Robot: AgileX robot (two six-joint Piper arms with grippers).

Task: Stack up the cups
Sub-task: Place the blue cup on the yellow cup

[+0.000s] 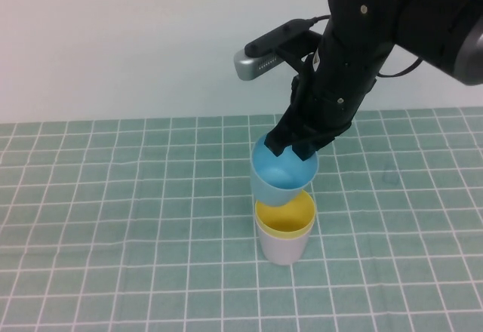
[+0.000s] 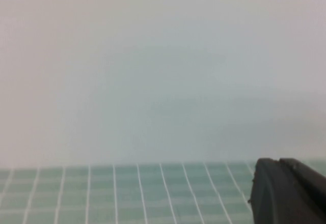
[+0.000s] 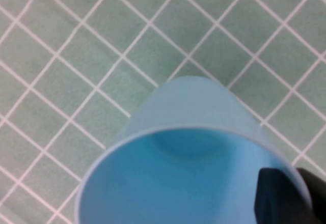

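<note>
A green checked tablecloth [image 1: 113, 219] covers the table before a plain white wall [image 1: 113, 38].

Soft, even light fills the scene, bright without harsh glare. In the high view the stacked cups cast only a faint, diffuse shadow on the green checked cloth [image 1: 113, 219], and the pale wall [image 1: 113, 38] behind is evenly lit, dimming slightly toward the corners. The high view is fairly sharp. The left wrist view is hazy and washed out, its grid lines soft. In the right wrist view the light blue cup [image 3: 193, 183] sits close and slightly blurred, while the cloth's lines stay crisper.
</note>
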